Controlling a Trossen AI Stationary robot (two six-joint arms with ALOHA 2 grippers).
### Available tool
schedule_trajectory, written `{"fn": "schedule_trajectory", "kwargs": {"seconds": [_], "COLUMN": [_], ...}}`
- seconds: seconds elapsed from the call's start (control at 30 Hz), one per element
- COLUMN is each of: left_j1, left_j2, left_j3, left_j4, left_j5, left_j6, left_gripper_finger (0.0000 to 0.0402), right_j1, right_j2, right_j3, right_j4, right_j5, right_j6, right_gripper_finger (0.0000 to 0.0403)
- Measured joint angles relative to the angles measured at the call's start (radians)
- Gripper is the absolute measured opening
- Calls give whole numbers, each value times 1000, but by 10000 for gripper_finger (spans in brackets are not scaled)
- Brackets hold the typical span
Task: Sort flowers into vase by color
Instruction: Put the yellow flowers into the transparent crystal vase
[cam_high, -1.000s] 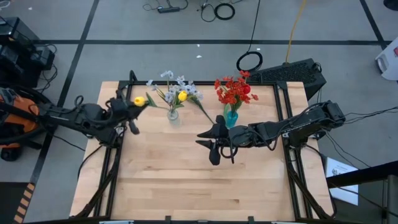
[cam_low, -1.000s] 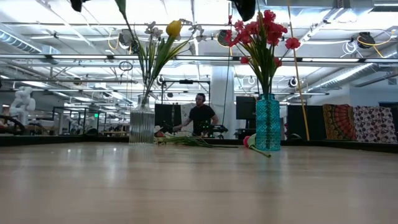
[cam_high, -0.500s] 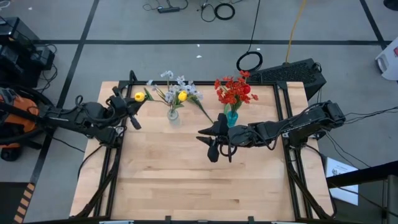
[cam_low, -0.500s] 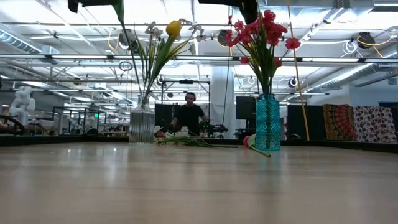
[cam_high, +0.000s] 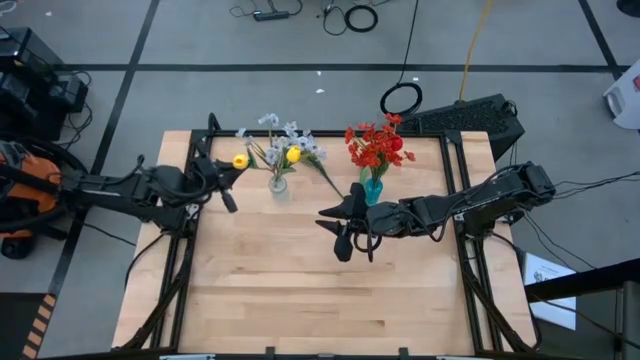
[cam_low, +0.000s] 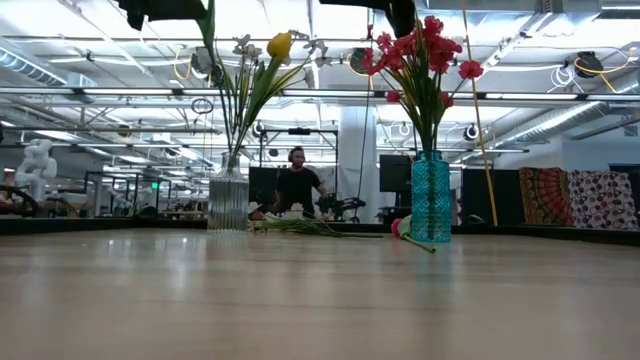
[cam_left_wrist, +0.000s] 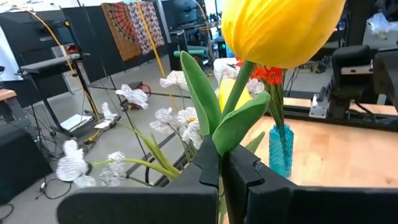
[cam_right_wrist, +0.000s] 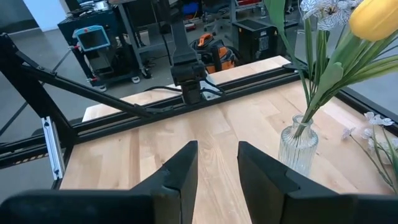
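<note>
Wooden table (cam_high: 300, 290) in a wide workshop.
Left gripper (cam_left_wrist: 221, 171) clamps a yellow tulip (cam_left_wrist: 280, 28); right gripper (cam_right_wrist: 217, 165) hangs parted; a person (cam_low: 297, 187) sits beyond.

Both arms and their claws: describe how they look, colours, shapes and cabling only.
Both arms are dark, nearly black, built of slim jointed segments. The left claw and right claw each end in two flat, matte black fingers with angular, wedge-like tips. Black cables trail off the right arm toward the floor. An orange-and-black unit sits at the left arm's base. No markings are readable.
</note>
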Motion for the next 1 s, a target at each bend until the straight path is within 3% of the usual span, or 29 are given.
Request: {"fn": "schedule_trajectory", "kwargs": {"seconds": [0.3, 1.0], "left_j1": [0, 0], "left_j2": [14, -92], "left_j3": [0, 0], "left_j4": [11, -6], "left_j5": [0, -15], "left_j6": [-25, -25], "left_gripper_finger": [1, 1], "right_j1": [0, 0], "right_j2": [0, 0], "right_j3": [0, 0], "right_j4": [-1, -9], "right_j5": [0, 0], "right_j6": [0, 0], "right_gripper_finger": [105, 105]}}
